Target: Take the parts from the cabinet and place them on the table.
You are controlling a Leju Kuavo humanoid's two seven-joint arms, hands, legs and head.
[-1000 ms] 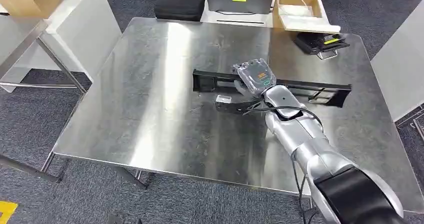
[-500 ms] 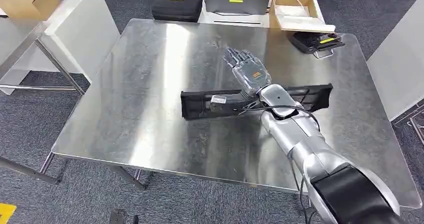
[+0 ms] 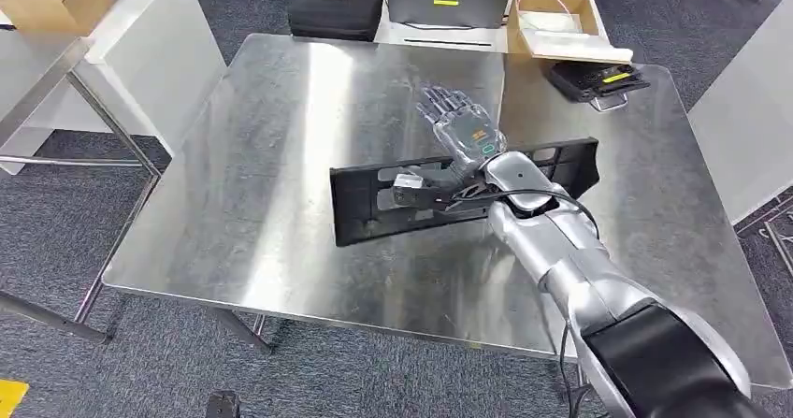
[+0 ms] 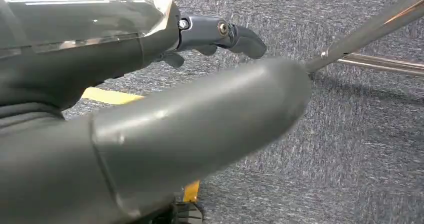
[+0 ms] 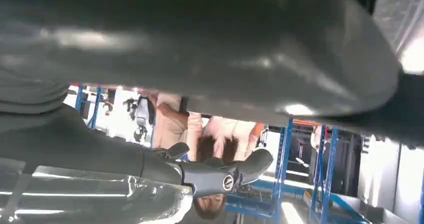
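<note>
A long, flat black part with cut-out openings lies slanted across the middle of the frame on the steel tabletop.

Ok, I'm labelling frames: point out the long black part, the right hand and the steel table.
long black flat part (image 3: 374, 203), head view, left section.
right hand (image 3: 463, 128), head view, back of hand.
shiny steel table (image 3: 271, 137), head view, bare top.

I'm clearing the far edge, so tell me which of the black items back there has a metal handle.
The flat black device at the table's far right corner, with a metal handle; the black zip case doesn't.
</note>
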